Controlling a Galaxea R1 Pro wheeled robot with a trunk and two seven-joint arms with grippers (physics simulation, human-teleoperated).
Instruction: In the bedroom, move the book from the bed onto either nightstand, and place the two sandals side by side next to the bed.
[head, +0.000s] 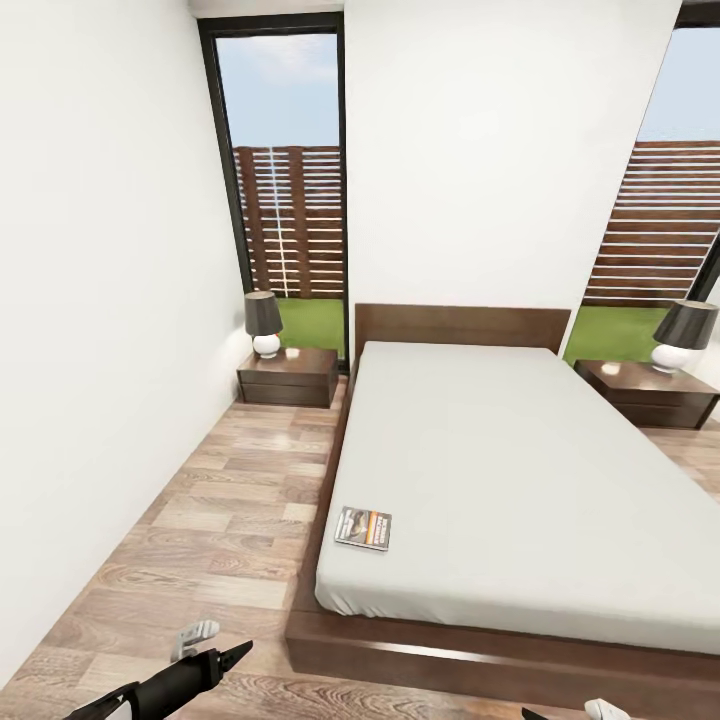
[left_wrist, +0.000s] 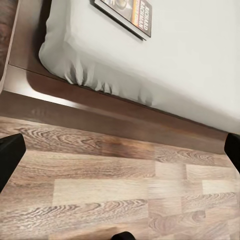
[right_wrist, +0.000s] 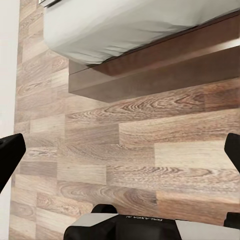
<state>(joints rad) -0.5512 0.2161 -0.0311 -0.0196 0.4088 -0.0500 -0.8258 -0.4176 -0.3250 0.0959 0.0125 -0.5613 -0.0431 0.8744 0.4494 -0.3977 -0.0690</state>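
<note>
The book (head: 363, 528), dark with an orange band, lies flat on the grey mattress of the bed (head: 520, 470) near its front left corner; it also appears in the left wrist view as the book (left_wrist: 125, 15). My left gripper (left_wrist: 120, 150) is open over the plank floor just short of the bed frame (left_wrist: 100, 110), nothing between its fingers. My right gripper (right_wrist: 120, 150) is open too, above the floor beside the bed's corner (right_wrist: 125, 70). One nightstand (head: 290, 375) stands left of the headboard, another nightstand (head: 650, 393) right of it. The sandals are out of view.
Each nightstand carries a lamp, the left lamp (head: 264, 323) and the right lamp (head: 683, 335). A white wall (head: 100, 350) runs close along the left, leaving a floor strip (head: 230, 520) between it and the bed. My left arm (head: 170, 685) sits at the bottom left.
</note>
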